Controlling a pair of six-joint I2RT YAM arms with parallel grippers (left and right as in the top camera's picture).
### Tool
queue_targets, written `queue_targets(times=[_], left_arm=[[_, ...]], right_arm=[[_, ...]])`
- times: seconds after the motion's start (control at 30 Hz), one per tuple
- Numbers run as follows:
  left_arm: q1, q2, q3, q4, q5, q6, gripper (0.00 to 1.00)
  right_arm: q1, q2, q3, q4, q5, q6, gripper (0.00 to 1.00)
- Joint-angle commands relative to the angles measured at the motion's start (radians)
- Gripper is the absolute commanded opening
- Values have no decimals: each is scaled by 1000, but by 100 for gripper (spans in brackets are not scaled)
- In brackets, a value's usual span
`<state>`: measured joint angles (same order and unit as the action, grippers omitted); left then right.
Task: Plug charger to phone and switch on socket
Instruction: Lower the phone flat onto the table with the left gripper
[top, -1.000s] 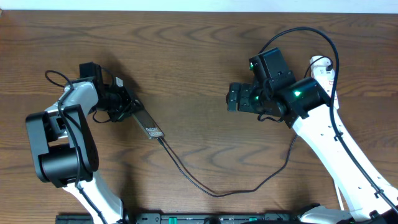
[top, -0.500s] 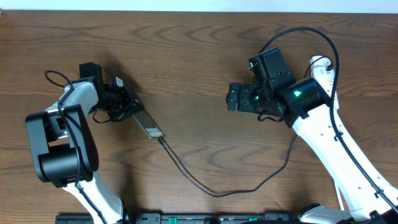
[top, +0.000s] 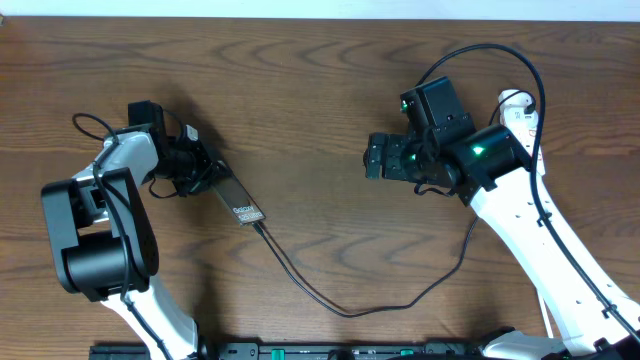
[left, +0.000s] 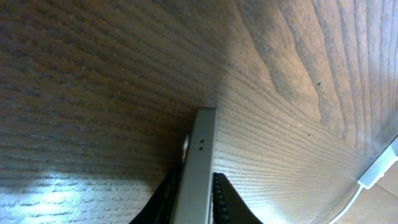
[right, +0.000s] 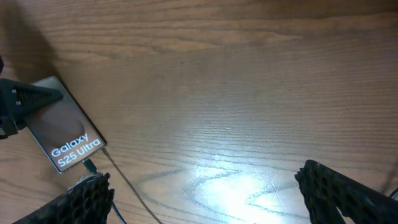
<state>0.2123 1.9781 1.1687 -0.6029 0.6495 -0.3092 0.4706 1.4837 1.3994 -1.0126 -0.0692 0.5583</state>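
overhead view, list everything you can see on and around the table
phone: 1, dark with white text, left of centre, in the left gripper
charger: 1, thin black cable, runs from the phone's end along the near side toward the right arm
socket: 1, white, far right, mostly hidden behind the right arm
table: 1, brown wood
left gripper: 1, black, shut on the phone
right gripper: 1, black, open, holds nothing

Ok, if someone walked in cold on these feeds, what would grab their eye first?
The phone left of centre, white Galaxy S25 Ultra text on its screen, pinched at its upper end by the left gripper. Next, the thin black charger looping from the phone's lower end along the table's front towards the right arm. The right gripper hangs open and empty right of centre.
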Motion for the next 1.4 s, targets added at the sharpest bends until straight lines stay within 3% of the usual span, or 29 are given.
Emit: queue_targets(times=[0.0, 0.27, 0.3, 0.93, 1.37], left_arm=[[-2, 3, -28, -10, -60, 16, 17], [-2, 3, -28, -10, -60, 16, 17], [-2, 3, -28, -10, -60, 16, 21], [-2, 3, -34, -10, -68, 16, 32], [-2, 3, -35, -11, -68, 16, 32]], right_arm=[[16, 7, 6, -2, 18, 2, 95], [16, 7, 6, -2, 18, 2, 95], [16, 7, 6, -2, 18, 2, 95], [16, 7, 6, -2, 18, 2, 96], [16, 7, 6, -2, 18, 2, 96]])
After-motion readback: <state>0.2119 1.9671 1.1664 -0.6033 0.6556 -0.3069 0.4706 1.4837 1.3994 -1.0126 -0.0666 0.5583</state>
